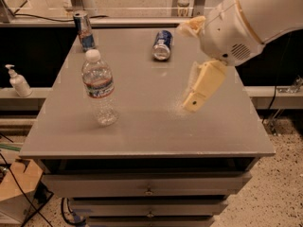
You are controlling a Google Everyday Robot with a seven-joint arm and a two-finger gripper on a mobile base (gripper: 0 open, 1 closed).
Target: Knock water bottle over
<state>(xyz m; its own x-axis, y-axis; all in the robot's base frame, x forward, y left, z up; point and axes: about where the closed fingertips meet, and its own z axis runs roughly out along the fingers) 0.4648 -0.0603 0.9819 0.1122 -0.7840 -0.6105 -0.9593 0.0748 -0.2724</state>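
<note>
Desk (pixel 142 136) is bearing the water bottle (pixel 99 86), upright: approach step.
End effector (pixel 191 100) is hovering well apart from it, grip open; a sideways push is pending.

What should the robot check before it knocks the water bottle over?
1. Is the clear ribbed plastic water bottle with the white cap upright? Ok.
2. Is the cream robot hand close to the bottle? Not ok: it hangs over the right side of the grey table, apart from the bottle.
3. Is the path from hand to bottle free? Ok: only bare tabletop lies between them.
4. Are the upright blue-and-silver can and the lying blue-and-silver can out of the way? Ok: both are at the back.
5. Is there room for the bottle to land on the table? Cannot tell: it stands near the left edge.
</note>
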